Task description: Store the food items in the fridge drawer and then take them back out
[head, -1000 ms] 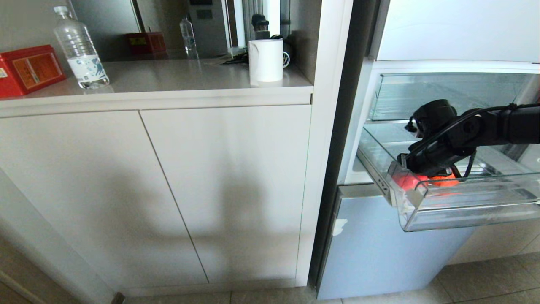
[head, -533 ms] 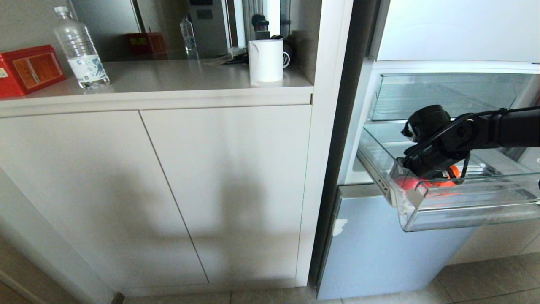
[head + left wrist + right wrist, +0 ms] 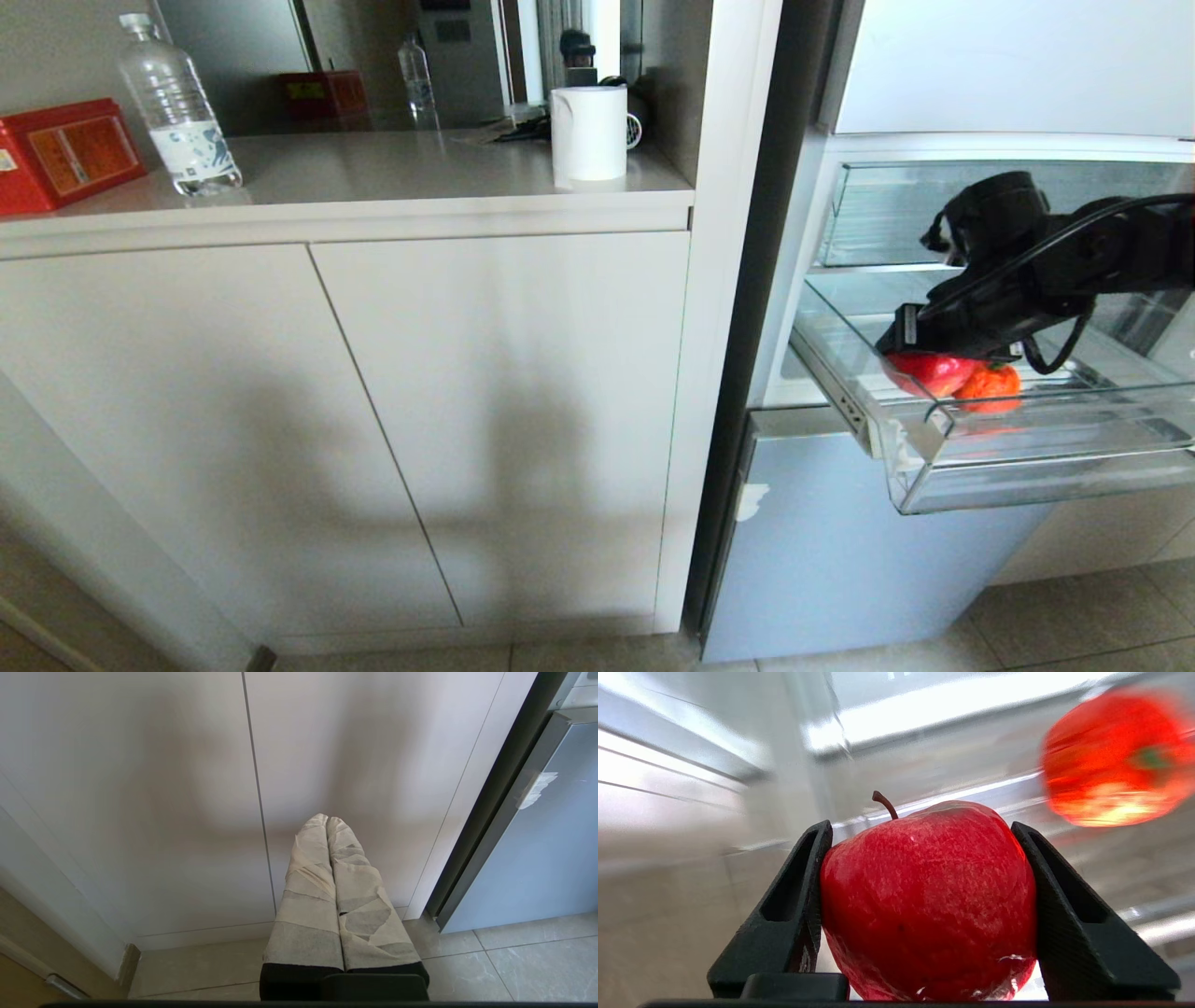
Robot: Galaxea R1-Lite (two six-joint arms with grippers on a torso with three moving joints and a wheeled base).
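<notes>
At three o'clock in the head view, the fridge [image 3: 1008, 84] is seen open beside a pale cabinet [image 3: 373, 392]; the fridge drawer [image 3: 1027, 467] is pulled out below a taller clear drawer [image 3: 980, 210]; a step of the taking-out half is judged to be in hand. The right gripper [image 3: 920, 347] is clamped on the red apple [image 3: 929, 900], one black finger [image 3: 794, 896] pressed to each flank; the apple is carried just above the drawer's front corner at nine o'clock. The orange-red piece [image 3: 990, 387] is left inside the drawer, at three o'clock of the apple. A lift clear of the front wall is called for next, then a carry away from the fridge. The left gripper [image 3: 327, 820] is parked facing the cabinet, its taped fingers pressed together.
</notes>
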